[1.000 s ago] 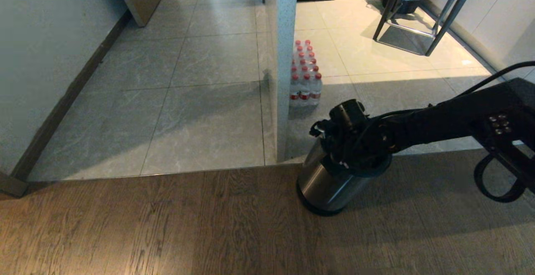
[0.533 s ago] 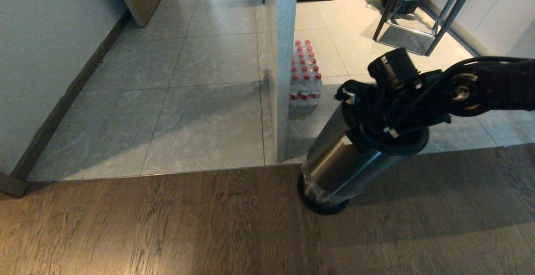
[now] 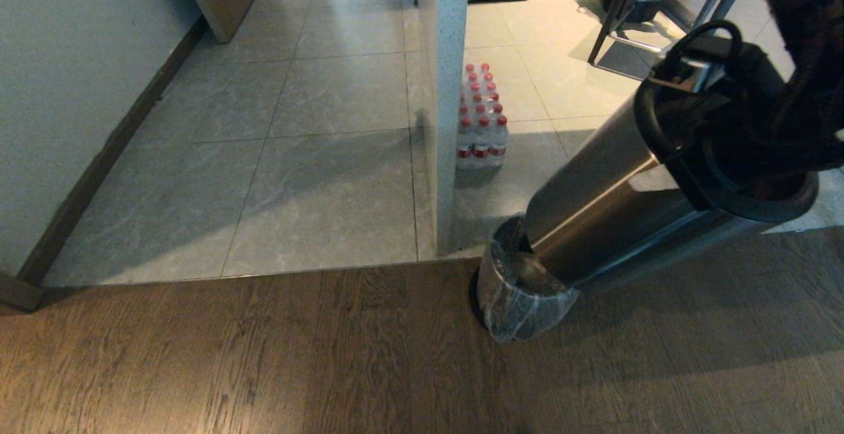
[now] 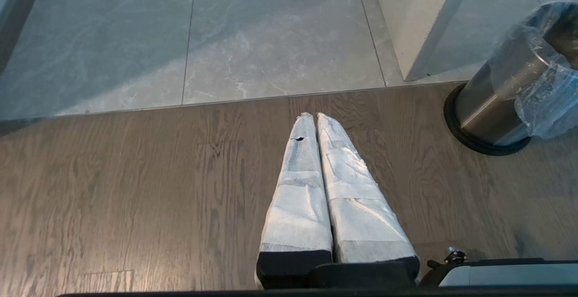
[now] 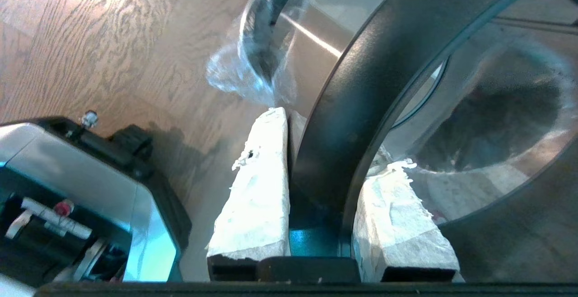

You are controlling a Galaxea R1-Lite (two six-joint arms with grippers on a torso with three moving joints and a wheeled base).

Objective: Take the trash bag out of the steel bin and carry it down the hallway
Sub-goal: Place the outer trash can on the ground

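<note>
The steel bin [image 3: 606,203] stands on the wood floor by the wall end. Its brushed-steel shell and black ring [image 3: 758,206] are lifted high and tilted toward the right. My right gripper [image 5: 336,139] is shut on that black ring [image 5: 361,85], one finger outside and one inside. Below, the clear crinkly trash bag [image 3: 521,309] is folded over the lower part left on the floor; the bag [image 4: 546,98] also shows in the left wrist view. My left gripper [image 4: 311,117] hangs shut and empty over the wood planks, left of the bin [image 4: 483,103].
The hallway [image 3: 316,157], with grey tiles, lies ahead beyond the wood floor. A white wall end [image 3: 448,91] stands just left of the bin, with a shrink-wrapped pack of red-capped bottles [image 3: 480,124] behind it. Dark metal stool legs [image 3: 659,25] stand at the far right.
My right arm rose up and to the right with the black ring. The steel shell slid up with it, uncovering the bag-wrapped lower part on the floor.
</note>
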